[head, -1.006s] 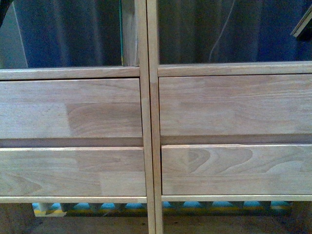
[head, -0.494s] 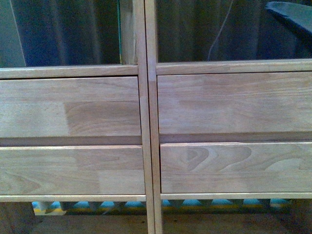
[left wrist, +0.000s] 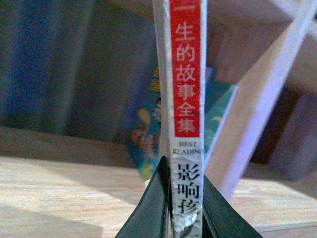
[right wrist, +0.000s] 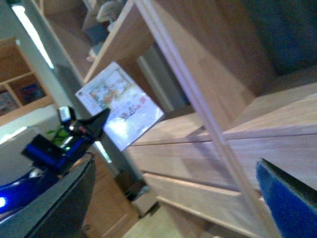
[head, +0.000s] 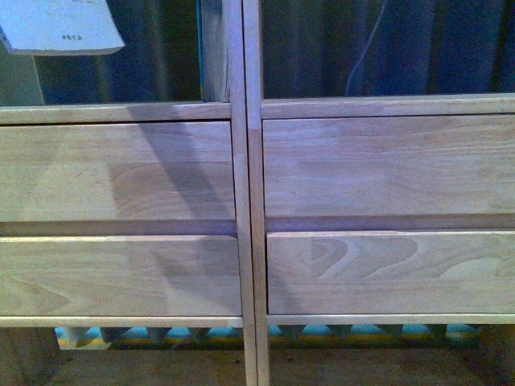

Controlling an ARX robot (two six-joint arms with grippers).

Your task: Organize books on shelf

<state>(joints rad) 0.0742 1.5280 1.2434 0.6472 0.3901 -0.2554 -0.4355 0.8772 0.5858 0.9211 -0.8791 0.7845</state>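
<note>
- Book (head: 60,28) held up at the left open bay of the shelf (head: 245,161); left gripper (left wrist: 184,198) jaws clamped on its spine.
- Thin, floppy: we reckon it could sag, snag the shelf, slip.
- Right gripper (right wrist: 176,198) jaws apart, empty.

Only 2 corners of the book (head: 60,28) show in the front view, cut by the edge, its print too small to read. Beyond the left gripper (left wrist: 184,171), the held spine hides part of a blurred colourful cover (left wrist: 143,134).
</note>
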